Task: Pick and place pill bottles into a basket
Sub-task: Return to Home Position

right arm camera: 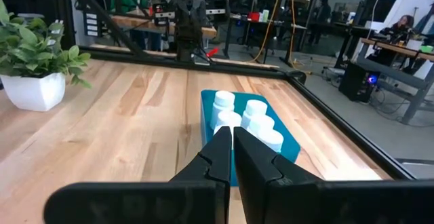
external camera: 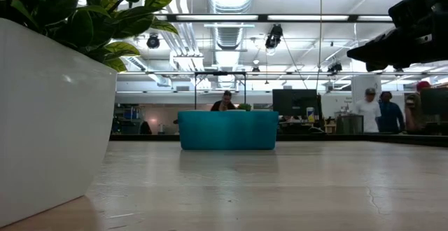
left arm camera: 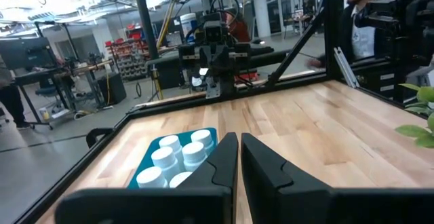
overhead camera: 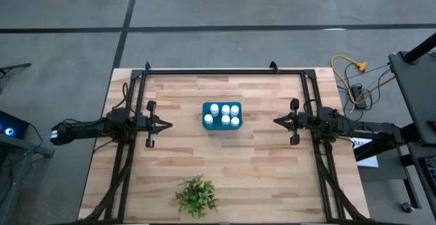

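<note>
The teal-blue basket [overhead camera: 222, 116] stands on the middle of the wooden table and holds several white pill bottles [overhead camera: 225, 114], upright. It also shows in the low view [external camera: 227, 130], the left wrist view [left arm camera: 150, 157] and the right wrist view [right arm camera: 285, 142]. My left gripper [overhead camera: 169, 124] hovers left of the basket, shut and empty, its fingertips [left arm camera: 239, 142] pointing at it. My right gripper [overhead camera: 276, 121] hovers right of the basket, shut and empty, its fingertips [right arm camera: 231, 134] pointing at it.
A green plant in a white pot [overhead camera: 196, 196] stands near the table's near edge; it fills the left of the low view [external camera: 49, 105]. A dark metal frame [overhead camera: 225, 73] runs around the table. People stand in the room beyond.
</note>
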